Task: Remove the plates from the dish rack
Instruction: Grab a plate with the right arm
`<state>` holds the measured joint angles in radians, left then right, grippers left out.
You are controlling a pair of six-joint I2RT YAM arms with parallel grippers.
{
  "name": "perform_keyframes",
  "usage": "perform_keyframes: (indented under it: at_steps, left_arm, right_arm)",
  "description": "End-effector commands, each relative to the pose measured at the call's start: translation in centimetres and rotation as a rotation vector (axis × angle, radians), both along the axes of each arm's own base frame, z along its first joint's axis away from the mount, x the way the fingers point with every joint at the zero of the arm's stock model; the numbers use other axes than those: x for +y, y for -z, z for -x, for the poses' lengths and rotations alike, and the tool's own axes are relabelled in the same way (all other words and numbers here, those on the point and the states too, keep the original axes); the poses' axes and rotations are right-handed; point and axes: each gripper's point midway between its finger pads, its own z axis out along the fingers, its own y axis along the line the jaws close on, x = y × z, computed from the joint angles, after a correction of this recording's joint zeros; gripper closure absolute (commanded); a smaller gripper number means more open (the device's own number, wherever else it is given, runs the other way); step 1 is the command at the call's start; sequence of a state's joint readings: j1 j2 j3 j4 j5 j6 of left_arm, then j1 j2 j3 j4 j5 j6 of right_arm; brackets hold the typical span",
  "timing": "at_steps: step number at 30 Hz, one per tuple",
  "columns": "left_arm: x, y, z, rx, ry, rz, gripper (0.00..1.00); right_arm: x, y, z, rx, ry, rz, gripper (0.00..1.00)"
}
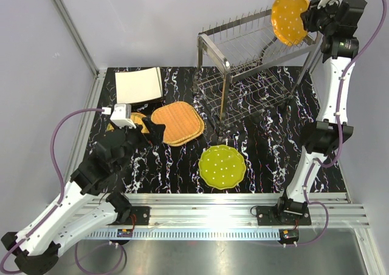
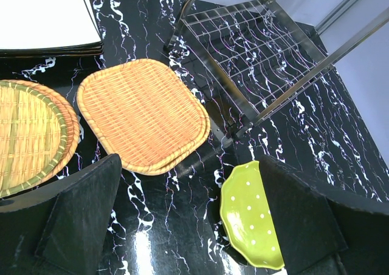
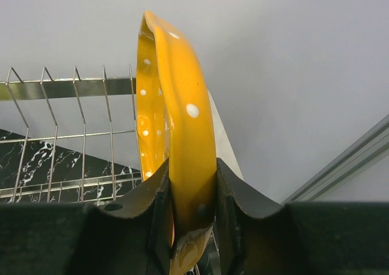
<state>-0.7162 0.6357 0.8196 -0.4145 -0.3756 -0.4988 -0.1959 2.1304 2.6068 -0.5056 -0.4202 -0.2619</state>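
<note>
Overhead, the black table [image 1: 267, 147] veined in white fills the floor of a pale grey booth, with plain walls [image 1: 152, 20] all round, an aluminium post [image 1: 72, 26] slanting up at 11 o'clock and a silver rail [image 1: 206, 199] along the near edge.

The dish rack [image 1: 243, 50] stands at 1 o'clock. At its far right end, the right gripper [image 3: 193, 178] is clenched on the rim of the orange dotted plate [image 1: 289, 17], held upright on edge at the upper tier. The plate's lower edge is hidden behind the fingers, so it may be resting among the prongs or just clear of them; that cannot be told.

The green dotted plate [image 1: 222, 166] lies flat at 6 o'clock. The woven rounded-square plates [image 1: 177, 123] sit near the centre, and the cream square plates [image 1: 138, 85] are at 11 o'clock.

The left gripper [image 2: 189, 162] hangs over the table at 9 o'clock, jaws spread wide with nothing between them. It covers part of the round woven plate [image 2: 27, 135], which its wrist view also crops at the left. That view clips the cream stack at the top and tucks the green plate behind one finger. How many plates each stack holds is hard to make out.
</note>
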Motion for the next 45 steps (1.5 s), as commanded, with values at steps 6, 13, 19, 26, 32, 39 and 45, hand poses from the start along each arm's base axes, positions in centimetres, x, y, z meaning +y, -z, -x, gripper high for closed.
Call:
perform_keyframes:
  at_steps: [6,13,19,26,32,39,45]
  left_arm:
    - [-0.1,-1.5,-0.4,-0.05,-0.015,0.051,0.01]
    - [-0.1,-1.6,-0.4,-0.054,-0.013,0.051,0.01]
    - [0.0,-1.8,-0.3,-0.059,-0.015,0.057,0.01]
    - [-0.2,-2.1,-0.4,-0.067,-0.009,0.066,0.01]
    - [-0.4,-2.3,-0.4,-0.072,-0.002,0.073,0.01]
    - [-0.9,-3.0,-0.4,-0.09,0.02,0.103,0.01]
    - [-1.3,-3.7,-0.4,-0.102,0.034,0.128,0.01]
  right_arm:
    - [2.5,-10.5,3.4,-0.349,-0.037,0.115,1.0]
    - [3.3,-15.0,5.3,-0.486,-0.034,0.123,1.0]
    - [3.4,-16.9,6.2,-0.545,-0.022,0.114,1.0]
    - [3.4,-18.4,7.0,-0.594,-0.016,0.105,1.0]
    - [3.6,-20.0,7.9,-0.641,-0.02,0.093,1.0]
    - [4.1,-22.4,9.6,-0.721,-0.03,0.082,1.0]
    - [4.7,-23.4,10.7,-0.741,-0.049,0.06,1.0]
